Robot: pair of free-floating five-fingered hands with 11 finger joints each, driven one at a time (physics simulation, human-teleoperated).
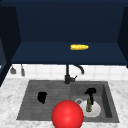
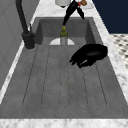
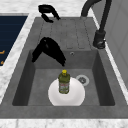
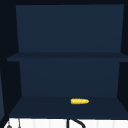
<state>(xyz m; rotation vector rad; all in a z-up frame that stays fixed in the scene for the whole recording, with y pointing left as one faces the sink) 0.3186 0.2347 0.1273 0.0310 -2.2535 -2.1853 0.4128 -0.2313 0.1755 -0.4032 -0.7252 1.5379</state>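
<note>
A small green bottle (image 1: 88, 105) with a yellow cap stands upright on a white plate (image 1: 96, 111) in the sink's right basin (image 1: 107, 100). My right hand (image 1: 90, 93) hangs just above the bottle's cap, open, fingers pointing down and thumb spread, holding nothing. From the right side, that right hand (image 3: 48, 50) is up and slightly left of the bottle (image 3: 64, 81) on the plate (image 3: 75, 96). My left hand (image 1: 42, 97) hovers over the ribbed draining board (image 1: 30, 100), fingers relaxed and empty. In the left side view the left hand (image 2: 90, 55) floats near, the right hand (image 2: 73, 8) beyond the bottle (image 2: 63, 36).
A red ball (image 1: 67, 115) shows in the foreground of the front view only. The black faucet (image 1: 68, 75) rises behind the middle. A yellow corn cob (image 1: 79, 47) lies on the dark cabinet shelf (image 1: 37, 53) above. Utensils (image 1: 22, 71) hang on the tiled wall at the left. Marble counter (image 1: 8, 100) surrounds the sink.
</note>
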